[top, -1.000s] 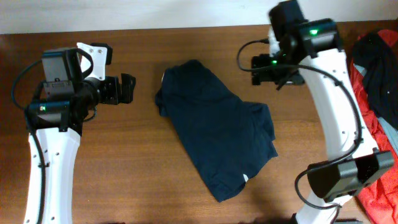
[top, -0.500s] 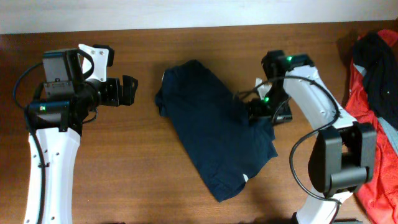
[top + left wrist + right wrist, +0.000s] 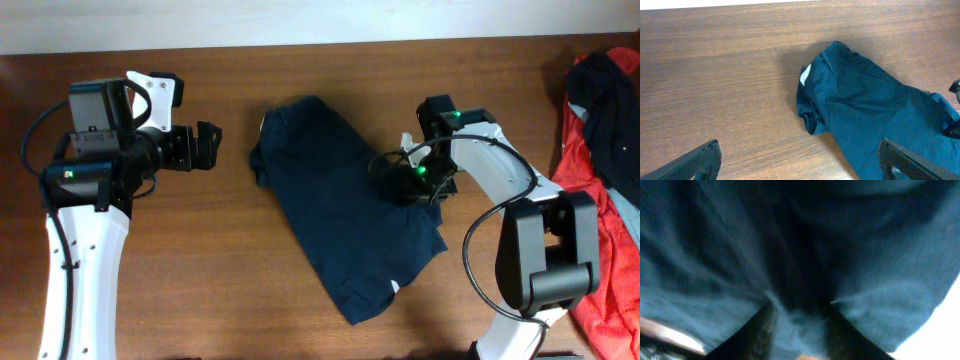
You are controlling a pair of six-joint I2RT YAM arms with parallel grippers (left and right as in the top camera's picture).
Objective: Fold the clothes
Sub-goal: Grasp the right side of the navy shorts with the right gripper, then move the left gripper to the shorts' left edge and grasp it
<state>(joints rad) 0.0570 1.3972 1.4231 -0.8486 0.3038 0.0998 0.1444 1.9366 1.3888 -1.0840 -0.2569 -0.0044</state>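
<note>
Now, closest in: closes on a raised ridge of the navy shorts (image 3: pixel 340 220) with the right gripper (image 3: pixel 411 187), jaws drawing in close, two dark fingers (image 3: pixel 763 330) either side of the puckered cloth in the wrist view. Reads as a hold still closing rather than a mere touch, given fabric bunched up between them and slack to both sides. Bites at the leg edge on that arm's own side, most likely to get a free layer for lifting and carrying across as a first fold. Just around this gripper, shows soft creased cloth spread flat and slanted on the table (image 3: pixel 200 290), one end stretching away toward the far edge, the other toward the near edge with a small white label (image 3: pixel 392 288) at the hem. Shows no fold made yet, so probably counts as the very start of the task. Farther out, across the whole width of the garment from the closing gripper, holds the left gripper (image 3: pixel 207 143) above bare wood, jaws spread as wide as possible, nothing between them. Points it toward the crumpled end with a second white label (image 3: pixel 805 75), seemingly parked within reach of the opposite edge for a later grab. Farthest off, beyond the right gripper on the side away from the shorts, leaves a red, black and grey garment heap (image 3: pixel 605 150) untouched, well apart from the navy cloth.
</note>
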